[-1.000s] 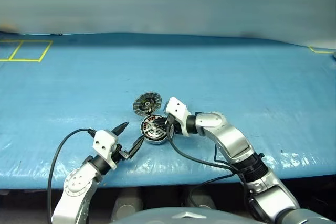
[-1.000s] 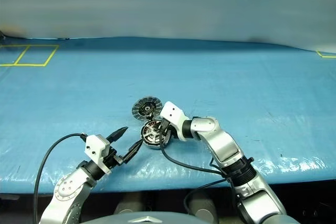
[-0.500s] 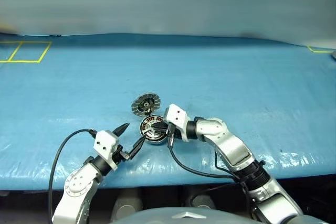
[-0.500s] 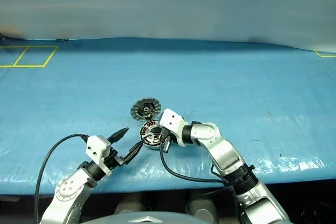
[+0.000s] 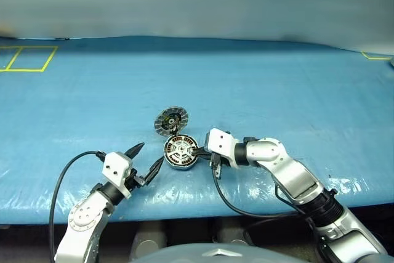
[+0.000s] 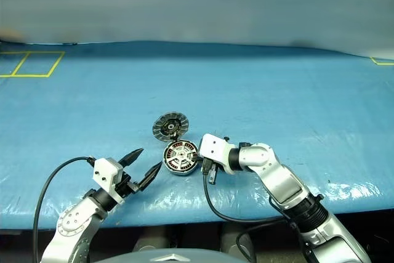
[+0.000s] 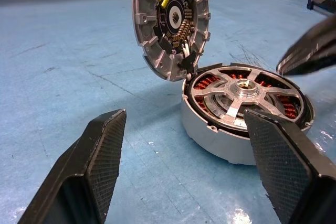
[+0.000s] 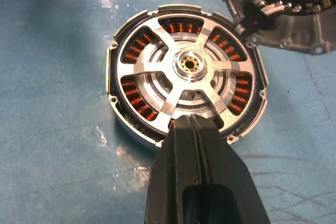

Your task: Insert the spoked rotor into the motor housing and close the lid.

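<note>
The motor housing [image 5: 180, 153] lies on the blue table, copper windings showing inside. The spoked rotor [image 8: 188, 64] sits flat in it, hub centred. The lid [image 5: 170, 120] stands open and tilted at the housing's far edge, its segmented rim and black centre facing me. My right gripper [image 8: 197, 125] is shut, with its tip at the housing's right rim; I cannot tell whether it touches. My left gripper [image 7: 184, 116] is open just left of the housing, holding nothing, and its right finger [image 7: 286, 161] is near the housing wall.
Blue sheeting [image 5: 277, 90] covers the table, and its front edge runs just below both grippers. Yellow tape squares [image 5: 28, 58] mark the far left, and a yellow corner [image 5: 375, 57] marks the far right. Black cables [image 5: 228, 198] hang from both wrists.
My right gripper has drawn back to the right off the top of the housing, uncovering the rotor seated inside. The left gripper has shifted slightly left and stayed open.
</note>
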You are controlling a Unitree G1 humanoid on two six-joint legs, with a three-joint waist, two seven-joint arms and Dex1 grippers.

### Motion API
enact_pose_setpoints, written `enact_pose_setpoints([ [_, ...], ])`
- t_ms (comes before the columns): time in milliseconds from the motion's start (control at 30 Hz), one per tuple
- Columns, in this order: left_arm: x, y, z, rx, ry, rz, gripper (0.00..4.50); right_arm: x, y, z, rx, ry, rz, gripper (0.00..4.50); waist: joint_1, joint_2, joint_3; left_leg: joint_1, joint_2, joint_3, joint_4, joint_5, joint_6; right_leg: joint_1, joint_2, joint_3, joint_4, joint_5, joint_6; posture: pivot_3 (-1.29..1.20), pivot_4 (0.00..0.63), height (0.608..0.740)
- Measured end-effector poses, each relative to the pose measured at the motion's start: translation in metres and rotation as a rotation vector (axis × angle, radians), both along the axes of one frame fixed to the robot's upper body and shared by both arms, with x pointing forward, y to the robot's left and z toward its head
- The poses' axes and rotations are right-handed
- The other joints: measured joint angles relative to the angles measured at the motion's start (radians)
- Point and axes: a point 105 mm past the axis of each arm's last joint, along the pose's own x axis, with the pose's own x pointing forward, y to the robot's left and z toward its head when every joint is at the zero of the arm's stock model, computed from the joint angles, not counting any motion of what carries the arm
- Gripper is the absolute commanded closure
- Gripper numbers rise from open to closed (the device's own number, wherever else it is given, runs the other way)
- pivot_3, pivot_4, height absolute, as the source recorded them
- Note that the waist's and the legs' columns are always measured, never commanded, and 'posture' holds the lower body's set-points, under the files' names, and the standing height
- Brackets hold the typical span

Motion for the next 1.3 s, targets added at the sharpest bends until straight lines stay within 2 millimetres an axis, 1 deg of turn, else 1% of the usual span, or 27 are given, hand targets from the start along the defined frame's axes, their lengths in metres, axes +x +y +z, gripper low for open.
enact_pose_setpoints([
  [67,0.001,0.0,0.001,0.0,-0.006,-0.003,0.67,-0.003,0.006,0.001,0.024,0.008,0.017,4.48,0.002,0.0,0.0,0.0,0.0,0.0,0.0,0.0,0.0,0.0,0.0,0.0,0.0,0.0,0.0,0.0,0.15,0.74],
  [267,0.001,-0.001,0.0,0.002,0.0,-0.009,0.67,-0.006,0.009,0.002,0.029,0.008,0.042,4.48,0.003,0.0,0.001,0.001,0.0,0.0,0.001,0.0,0.0,-0.002,-0.002,0.0,-0.001,0.0,0.0,0.0,0.15,0.74],
  [467,0.0,-0.001,0.0,0.001,0.0,-0.015,0.67,-0.005,0.011,0.006,0.014,-0.006,0.08,4.48,0.002,0.0,0.001,0.001,0.0,0.0,0.001,0.0,0.0,-0.002,-0.001,-0.001,0.0,0.0,0.0,0.0,0.15,0.74],
  [533,0.0,-0.001,-0.001,0.0,-0.003,-0.015,0.67,-0.001,0.013,0.002,-0.012,-0.031,0.07,4.48,0.001,0.0,0.001,0.002,0.0,0.0,0.001,0.0,0.0,-0.001,-0.001,-0.001,0.0,0.0,0.0,0.0,0.15,0.74],
  [600,0.0,-0.001,-0.003,-0.004,0.003,-0.012,0.67,0.003,0.014,-0.006,-0.014,-0.006,0.051,4.48,0.002,0.0,0.001,0.002,0.0,0.0,0.001,0.0,0.0,-0.001,-0.001,0.0,0.0,0.0,0.0,0.0,0.15,0.74],
  [733,0.001,-0.002,-0.002,-0.009,-0.002,-0.015,0.67,0.005,0.016,-0.008,-0.067,-0.059,0.086,4.48,0.0,0.0,0.0,0.006,0.0,0.0,0.001,0.0,0.0,0.002,-0.001,0.0,0.0,0.0,0.0,0.0,0.15,0.74],
  [933,0.001,-0.003,-0.003,-0.012,-0.001,-0.016,0.67,0.001,0.015,-0.008,-0.052,-0.037,0.086,4.48,0.002,-0.001,-0.001,0.006,0.002,0.0,0.003,0.0,-0.001,0.002,-0.002,0.0,0.001,0.0,0.0,0.0,0.15,0.74],
  [1000,0.001,-0.003,-0.003,-0.013,0.0,-0.017,0.67,-0.004,0.016,-0.008,0.003,0.031,0.078,4.48,0.003,-0.001,-0.001,0.005,0.002,0.0,0.003,0.0,0.0,0.001,-0.002,0.0,0.001,0.0,0.0,0.0,0.15,0.74],
  [1067,0.0,-0.005,-0.003,-0.015,0.002,-0.022,0.67,-0.01,0.023,-0.004,0.097,0.122,0.076,4.48,0.003,-0.001,-0.001,0.001,0.001,0.0,0.002,0.0,0.0,0.001,-0.002,0.0,0.001,0.001,0.0,0.0,0.15,0.74],
  [1100,0.001,-0.006,-0.003,-0.016,0.003,-0.023,0.67,-0.011,0.025,0.001,0.139,0.147,0.076,4.48,0.002,0.0,-0.001,-0.001,0.001,0.0,0.002,0.0,0.0,0.001,-0.001,0.0,0.001,0.001,0.001,0.0,0.15,0.74],
  [1133,0.001,-0.006,-0.003,-0.016,0.001,-0.025,0.67,-0.011,0.026,0.012,0.195,0.16,0.076,4.48,0.002,0.0,0.0,-0.001,0.001,0.0,0.002,0.0,0.0,0.0,-0.001,0.0,0.001,0.001,0.001,0.0,0.15,0.74],
  [1233,0.003,-0.007,-0.001,-0.017,-0.007,-0.026,0.67,-0.008,0.023,0.037,0.271,0.136,0.073,4.48,0.002,0.0,0.0,0.0,0.001,0.0,0.003,0.0,0.0,0.0,-0.001,-0.001,0.001,0.001,0.001,0.0,0.15,0.74],
  [1300,0.003,-0.006,0.0,-0.016,-0.008,-0.021,0.67,-0.005,0.016,0.04,0.267,0.12,0.051,4.48,0.003,0.0,0.0,0.001,0.001,-0.001,0.003,0.0,0.0,-0.001,-0.002,-0.001,0.0,0.001,0.001,0.0,0.15,0.74],
])
